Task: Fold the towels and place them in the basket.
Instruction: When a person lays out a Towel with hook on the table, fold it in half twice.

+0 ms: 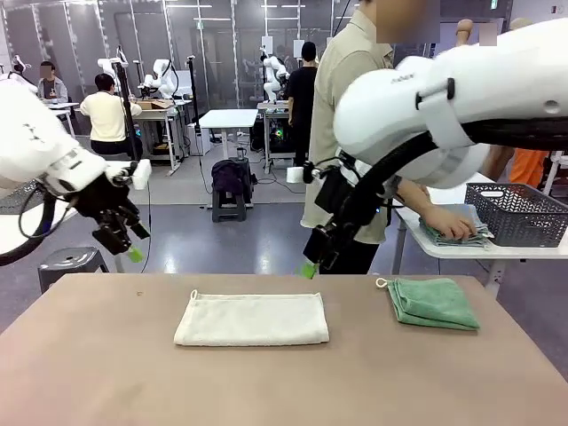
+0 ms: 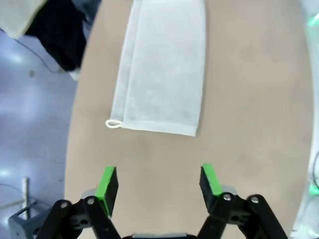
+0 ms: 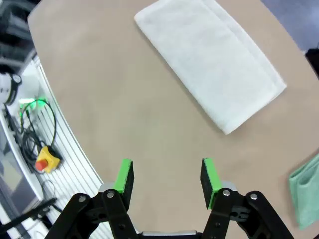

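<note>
A cream-white towel (image 1: 251, 319) lies folded flat in the middle of the brown table (image 1: 89, 373). It also lies ahead of the fingers in the left wrist view (image 2: 162, 64) and in the right wrist view (image 3: 209, 59). A folded mint green towel (image 1: 432, 303) with a white loop rests at the table's right, its edge at the right wrist view's border (image 3: 306, 196). The dark grey basket (image 1: 519, 213) stands on a white side table. My left gripper (image 1: 129, 244) (image 2: 158, 184) hangs open above the table's left end. My right gripper (image 1: 311, 264) (image 3: 166, 179) hovers open over the table, holding nothing.
A person stands at the far side with a hand (image 1: 453, 226) on a pile of towels beside the basket on the side table (image 1: 461, 253). A grey stool (image 1: 71, 262) sits past the left corner. Cables and a yellow box with a red button (image 3: 44, 162) lie off the table's edge.
</note>
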`<state>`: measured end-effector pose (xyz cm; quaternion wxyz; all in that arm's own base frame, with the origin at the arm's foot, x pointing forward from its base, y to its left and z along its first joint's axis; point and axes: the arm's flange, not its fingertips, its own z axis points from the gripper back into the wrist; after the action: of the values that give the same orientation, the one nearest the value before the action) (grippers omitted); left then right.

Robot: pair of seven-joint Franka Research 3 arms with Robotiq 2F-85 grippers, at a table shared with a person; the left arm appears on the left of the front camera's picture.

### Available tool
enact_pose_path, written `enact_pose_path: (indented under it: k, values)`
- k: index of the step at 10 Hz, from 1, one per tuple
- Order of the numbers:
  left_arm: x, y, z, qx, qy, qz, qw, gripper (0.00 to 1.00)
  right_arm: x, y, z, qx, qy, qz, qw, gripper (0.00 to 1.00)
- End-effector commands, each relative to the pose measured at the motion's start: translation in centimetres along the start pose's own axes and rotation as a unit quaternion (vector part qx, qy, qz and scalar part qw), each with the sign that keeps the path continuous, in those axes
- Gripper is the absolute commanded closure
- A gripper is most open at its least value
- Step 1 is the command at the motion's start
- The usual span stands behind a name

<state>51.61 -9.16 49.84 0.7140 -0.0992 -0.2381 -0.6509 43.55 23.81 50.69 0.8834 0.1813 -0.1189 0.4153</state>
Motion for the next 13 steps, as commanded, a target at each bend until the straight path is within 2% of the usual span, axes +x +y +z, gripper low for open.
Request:
enact_pose_path:
  k: [1, 3, 4, 6, 7, 8, 13]
  values:
    - [-2.5, -0.5, 0.2, -0.018, -0.053, 0.0, 0.998, 0.16, -2.3, -0.6, -2.2, 0.031, -0.036, -0.076, 0.996, 0.32]
    - [-4.8, -0.7, 1.1, -0.031, -0.102, -0.004, 0.994, 0.16, -5.0, -2.0, -3.4, 0.039, -0.049, -0.177, 0.982, 0.32]
    - [-5.8, -0.7, 1.3, -0.035, -0.119, -0.003, 0.992, 0.16, -5.8, -2.5, -4.2, 0.057, -0.07, -0.21, 0.973, 0.32]
    - [-6.8, -0.7, 1.2, -0.031, -0.138, -0.003, 0.99, 0.16, -6.8, -3.2, -6.3, 0.083, -0.066, -0.267, 0.958, 0.32]
    - [-6.6, -0.7, 0.7, -0.032, -0.149, -0.003, 0.988, 0.16, -6.8, -3.5, -6.6, 0.085, -0.079, -0.274, 0.955, 0.32]
    - [-6.6, -0.6, 0.4, -0.033, -0.157, 0.001, 0.987, 0.16, -7.0, -3.8, -5.4, 0.076, -0.049, -0.233, 0.968, 0.32]
    - [-7.5, 0.2, -0.7, -0.061, -0.2, 0.019, 0.978, 0.16, -7.0, -3.8, -5.4, 0.076, -0.049, -0.233, 0.968, 0.32]
